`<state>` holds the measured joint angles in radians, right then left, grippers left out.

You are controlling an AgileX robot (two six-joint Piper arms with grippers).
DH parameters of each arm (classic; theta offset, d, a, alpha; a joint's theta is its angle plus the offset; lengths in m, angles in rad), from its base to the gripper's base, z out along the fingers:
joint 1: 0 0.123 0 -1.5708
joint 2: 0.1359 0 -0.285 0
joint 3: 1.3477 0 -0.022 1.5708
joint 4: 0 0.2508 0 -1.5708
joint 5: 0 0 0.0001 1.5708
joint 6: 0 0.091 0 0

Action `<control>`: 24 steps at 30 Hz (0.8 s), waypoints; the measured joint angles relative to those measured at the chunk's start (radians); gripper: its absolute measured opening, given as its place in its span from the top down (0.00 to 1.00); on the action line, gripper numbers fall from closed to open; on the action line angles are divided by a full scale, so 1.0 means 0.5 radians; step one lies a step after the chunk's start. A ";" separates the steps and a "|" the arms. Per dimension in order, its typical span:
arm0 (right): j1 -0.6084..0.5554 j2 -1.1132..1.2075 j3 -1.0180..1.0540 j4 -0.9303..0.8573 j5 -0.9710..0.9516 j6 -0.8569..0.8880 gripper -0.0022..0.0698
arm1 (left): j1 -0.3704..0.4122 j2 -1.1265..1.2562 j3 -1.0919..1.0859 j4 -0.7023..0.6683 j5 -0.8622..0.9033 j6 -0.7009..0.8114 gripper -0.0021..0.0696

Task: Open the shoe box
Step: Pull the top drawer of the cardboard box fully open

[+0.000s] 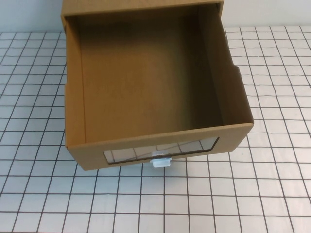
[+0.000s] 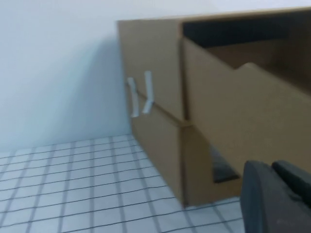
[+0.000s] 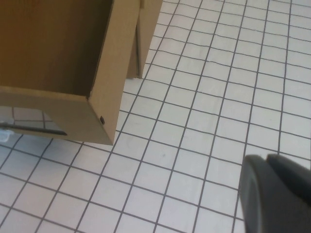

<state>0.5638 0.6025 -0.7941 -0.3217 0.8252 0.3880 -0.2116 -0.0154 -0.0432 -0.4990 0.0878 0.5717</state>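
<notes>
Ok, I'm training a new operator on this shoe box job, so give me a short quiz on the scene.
1. True or false: the drawer of the shoe box stands pulled out and empty.
2. Where is the white pull tab? A) on the drawer's front, just under the window; B) on the box's top; C) inside the drawer.
3. Fill in: the right tool, over bare table off the drawer's front corner, and the left tool, beside the box's side, both hold ___.

Key: 1 true. 2 A. 3 nothing.
</notes>
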 joint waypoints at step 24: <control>0.000 0.000 0.000 0.097 0.088 0.000 0.99 | 0.000 0.000 0.139 -0.033 -0.036 0.000 0.97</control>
<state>0.5638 0.6025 -0.7941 -0.2732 0.8691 0.3880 -0.2116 -0.0154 0.0261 -0.5155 0.0700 0.5717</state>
